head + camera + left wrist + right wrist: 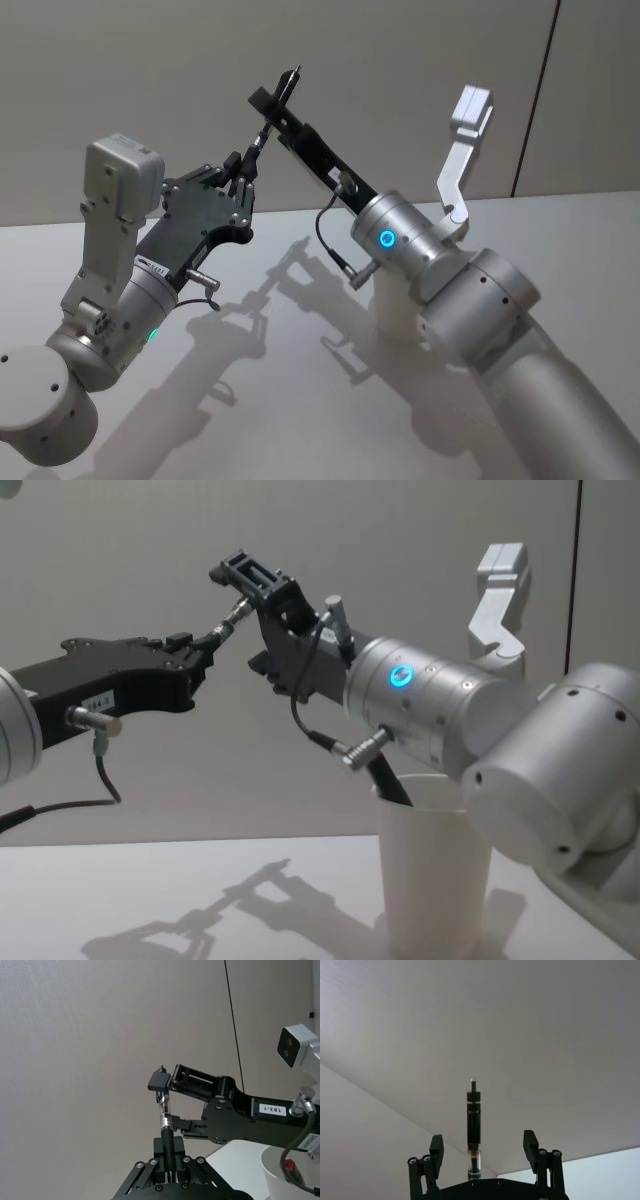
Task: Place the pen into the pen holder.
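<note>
Silver arms, black end effectors — glowing blue rings, cables

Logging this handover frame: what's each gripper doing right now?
Left gripper: shut on the pen.
Right gripper: open, fingers either side of the pen, not touching.

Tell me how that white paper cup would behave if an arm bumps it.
The pen holder looks like thin paper, so it is probably light and easy to slide if nudged. It stands tall for its base, so it may tip once the pen leans inside.
</note>
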